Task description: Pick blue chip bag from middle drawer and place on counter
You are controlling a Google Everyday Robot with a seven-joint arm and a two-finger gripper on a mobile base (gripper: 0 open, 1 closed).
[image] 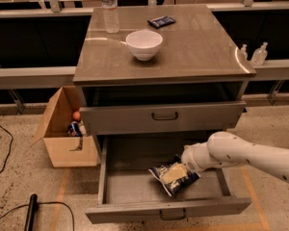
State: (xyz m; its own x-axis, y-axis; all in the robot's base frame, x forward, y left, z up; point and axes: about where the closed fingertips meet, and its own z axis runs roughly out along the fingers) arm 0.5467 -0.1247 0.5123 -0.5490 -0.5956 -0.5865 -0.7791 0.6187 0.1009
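The blue chip bag (160, 172), crinkled navy foil with white lettering, lies on the floor of the open middle drawer (130, 179), right of centre. My gripper (173, 173) is down inside the drawer, directly over the bag and touching its top, at the end of the white arm (241, 155) reaching in from the right. The gripper covers the middle of the bag. The counter (197, 47) is the glossy grey-brown cabinet top above.
On the counter stand a white bowl (144, 44), a water bottle (110, 9) and a small flat dark blue packet (161, 21). A closed drawer front (164, 116) sits above the open one. A cardboard box (62, 131) stands on the floor left; cables (31, 211) lie nearby.
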